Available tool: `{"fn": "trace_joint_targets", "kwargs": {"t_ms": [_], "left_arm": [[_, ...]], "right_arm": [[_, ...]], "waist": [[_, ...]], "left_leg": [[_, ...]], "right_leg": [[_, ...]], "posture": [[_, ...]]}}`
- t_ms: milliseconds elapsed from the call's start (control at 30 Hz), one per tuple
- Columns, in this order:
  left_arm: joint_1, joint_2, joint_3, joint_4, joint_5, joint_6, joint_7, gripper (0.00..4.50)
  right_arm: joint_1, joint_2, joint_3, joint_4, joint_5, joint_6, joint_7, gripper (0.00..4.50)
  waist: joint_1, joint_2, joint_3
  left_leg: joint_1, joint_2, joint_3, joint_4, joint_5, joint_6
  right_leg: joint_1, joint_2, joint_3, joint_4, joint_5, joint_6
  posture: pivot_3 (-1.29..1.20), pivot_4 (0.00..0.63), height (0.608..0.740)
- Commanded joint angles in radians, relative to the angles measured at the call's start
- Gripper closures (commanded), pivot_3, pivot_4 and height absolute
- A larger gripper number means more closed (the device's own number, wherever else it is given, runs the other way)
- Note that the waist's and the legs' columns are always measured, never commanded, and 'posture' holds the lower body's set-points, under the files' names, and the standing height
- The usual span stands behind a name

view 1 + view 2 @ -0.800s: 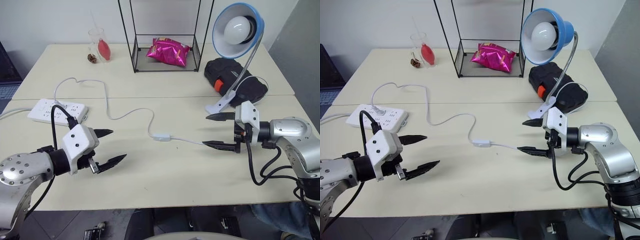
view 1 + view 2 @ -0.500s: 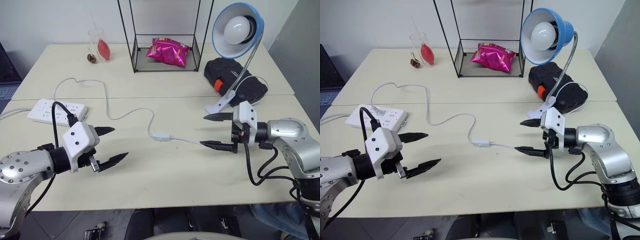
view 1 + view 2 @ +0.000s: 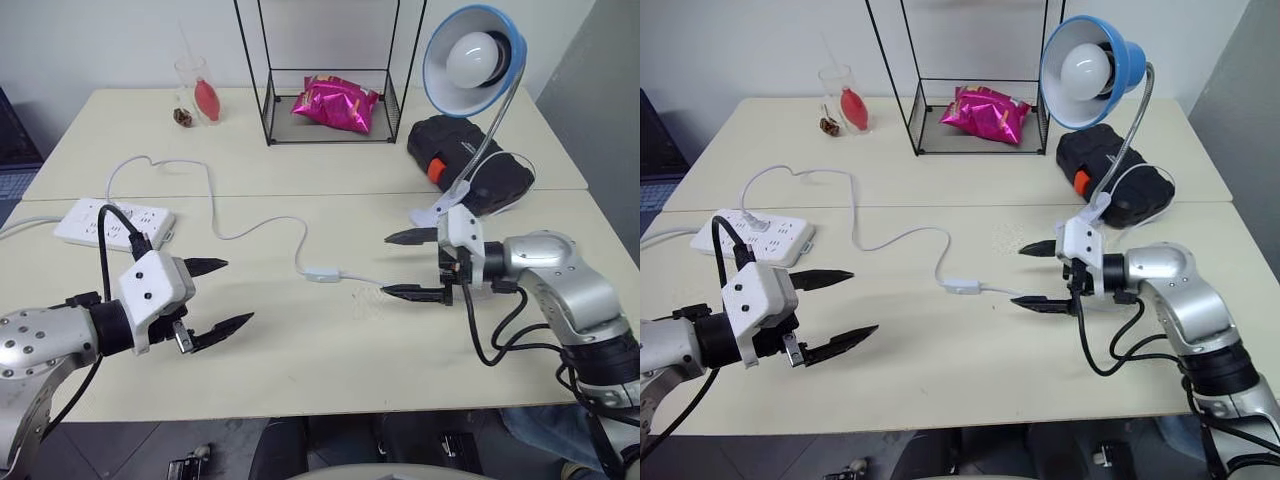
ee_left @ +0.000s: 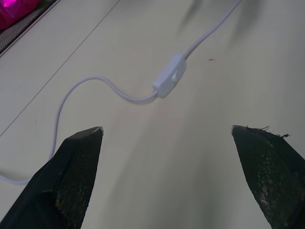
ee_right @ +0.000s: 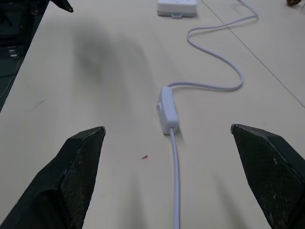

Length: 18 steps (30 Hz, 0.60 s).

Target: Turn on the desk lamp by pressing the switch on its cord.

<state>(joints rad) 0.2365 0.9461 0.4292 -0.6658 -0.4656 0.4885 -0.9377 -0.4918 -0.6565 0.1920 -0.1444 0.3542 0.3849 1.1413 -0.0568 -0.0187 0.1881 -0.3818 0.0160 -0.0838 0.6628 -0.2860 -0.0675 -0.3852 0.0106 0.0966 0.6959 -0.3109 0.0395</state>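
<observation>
The desk lamp (image 3: 470, 58) with its blue shade and white bulb stands clipped at the back right, unlit. Its thin white cord (image 3: 255, 229) winds across the table, and the small white switch (image 3: 322, 272) lies on it near the middle. My right gripper (image 3: 386, 265) is open and points left, its fingertips a short way right of the switch, with the cord running beneath it. In the right wrist view the switch (image 5: 168, 109) lies ahead between the fingers. My left gripper (image 3: 238, 290) is open, empty and points right, well left of the switch (image 4: 169, 81).
A white power strip (image 3: 115, 222) with a white plug lies at the left. At the back stand a black wire rack (image 3: 270, 110) holding a pink bag (image 3: 335, 100), and a glass (image 3: 197, 90). A black pouch (image 3: 470, 160) sits behind the lamp's clip.
My right gripper has moved left along the cord, closer to the switch. The left gripper has stayed where it was.
</observation>
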Motion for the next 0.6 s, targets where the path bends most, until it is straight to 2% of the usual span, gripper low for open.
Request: {"fn": "trace_joint_targets", "kwargs": {"t_ms": [33, 167, 600], "left_arm": [[0.021, 0.005, 0.043, -0.050, -0.006, -0.021, -0.020, 0.00], [0.029, 0.002, 0.040, -0.062, -0.003, -0.015, -0.019, 0.00], [0.013, 0.007, 0.001, -0.067, -0.011, -0.012, -0.026, 0.00]], "right_arm": [[-0.066, 0.042, 0.048, 0.068, -0.069, -0.052, -0.015, 0.05], [-0.138, 0.119, 0.104, 0.168, -0.152, -0.035, -0.082, 0.05], [-0.196, 0.273, 0.209, 0.348, -0.263, -0.115, -0.088, 0.05]], "waist": [[-0.001, 0.000, 0.000], [-0.001, 0.000, 0.000], [-0.001, 0.000, 0.000]], "left_leg": [[0.000, 0.000, 0.000, 0.000, 0.000, 0.000], [0.000, 0.000, 0.000, 0.000, 0.000, 0.000], [0.000, 0.003, 0.000, 0.000, 0.000, 0.000]], "right_leg": [[0.000, 0.000, 0.000, 0.000, 0.000, 0.000], [-0.001, 0.000, 0.000, 0.000, 0.000, 0.000], [-0.001, 0.000, 0.000, 0.001, 0.000, 0.000]], "posture": [[0.00, 0.150, 0.740], [0.00, 0.150, 0.740], [0.00, 0.150, 0.740]]}}
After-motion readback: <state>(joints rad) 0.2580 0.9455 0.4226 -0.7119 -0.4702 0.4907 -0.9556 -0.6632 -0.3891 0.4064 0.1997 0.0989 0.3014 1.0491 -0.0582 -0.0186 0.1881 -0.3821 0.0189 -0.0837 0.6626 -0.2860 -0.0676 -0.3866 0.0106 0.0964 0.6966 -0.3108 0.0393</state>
